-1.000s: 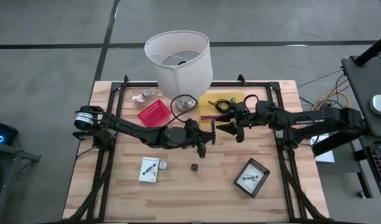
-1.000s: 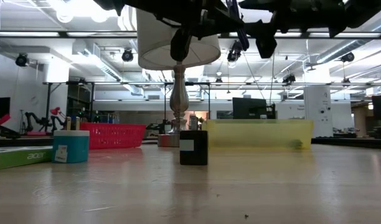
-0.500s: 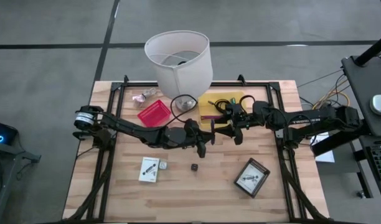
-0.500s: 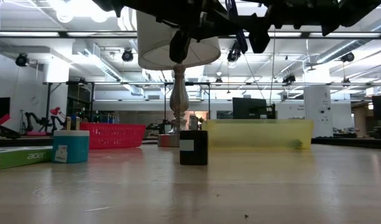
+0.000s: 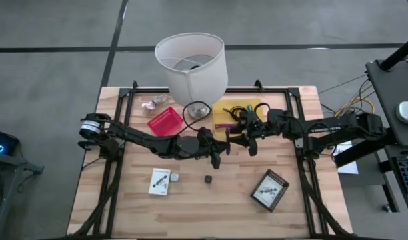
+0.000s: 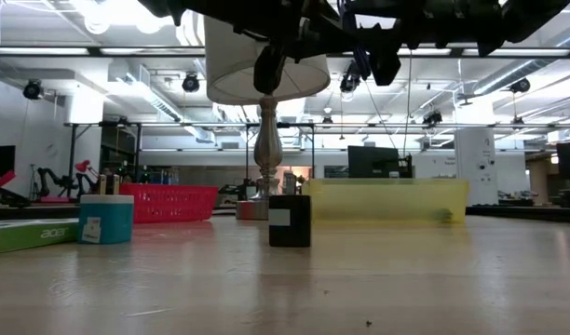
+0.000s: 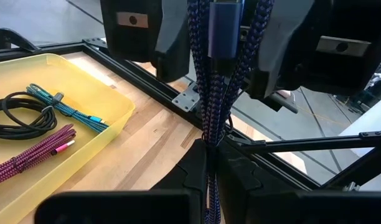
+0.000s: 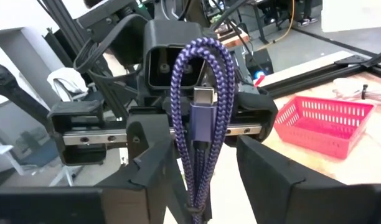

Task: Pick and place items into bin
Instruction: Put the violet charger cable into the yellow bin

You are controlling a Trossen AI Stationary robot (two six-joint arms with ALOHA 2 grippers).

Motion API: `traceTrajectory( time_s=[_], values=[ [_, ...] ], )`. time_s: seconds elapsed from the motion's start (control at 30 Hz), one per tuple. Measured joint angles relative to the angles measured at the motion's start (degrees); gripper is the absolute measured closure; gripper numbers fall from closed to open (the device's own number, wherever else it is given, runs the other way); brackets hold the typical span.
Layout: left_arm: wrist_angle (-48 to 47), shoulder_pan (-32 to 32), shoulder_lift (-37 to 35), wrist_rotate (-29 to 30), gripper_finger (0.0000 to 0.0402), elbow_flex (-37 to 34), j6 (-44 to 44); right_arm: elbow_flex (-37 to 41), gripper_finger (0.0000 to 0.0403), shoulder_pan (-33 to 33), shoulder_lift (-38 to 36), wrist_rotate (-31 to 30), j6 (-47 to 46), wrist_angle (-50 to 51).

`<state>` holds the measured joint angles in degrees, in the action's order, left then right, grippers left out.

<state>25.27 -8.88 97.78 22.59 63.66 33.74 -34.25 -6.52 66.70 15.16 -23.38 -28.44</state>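
Purple braided cable (image 7: 210, 68), folded into a loop with its plug showing, hangs in mid-air between the two arms, above the surface and just short of the yellow bin (image 5: 239, 113). The left claw (image 5: 217, 157) is clenched on the cable's lower end. The right claw (image 8: 200, 158) straddles the loop, jaws not yet seated on it. Judgement: a handover is in hand. Next, the right claw must grip firmly before the left releases, then carry the cable over the bin, which already holds other cables (image 7: 35, 112).
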Motion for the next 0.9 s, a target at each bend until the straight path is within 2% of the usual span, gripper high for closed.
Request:
traceTrajectory(
  time_s=[0.5, 0.9],
  values=[
    [0.0, 0.0, 0.0, 0.1, 0.0391, 0.0, 0.1, 0.0, 0.0381, 0.0, 0.0, -0.1, 0.8, 0.2],
    [-1.2, 0.0, 0.0, 0.0, 0.0326, -0.4, 0.3, 0.0, 0.0383, -0.8, -0.1, -0.4, 2.4, 4.7]
  ],
)
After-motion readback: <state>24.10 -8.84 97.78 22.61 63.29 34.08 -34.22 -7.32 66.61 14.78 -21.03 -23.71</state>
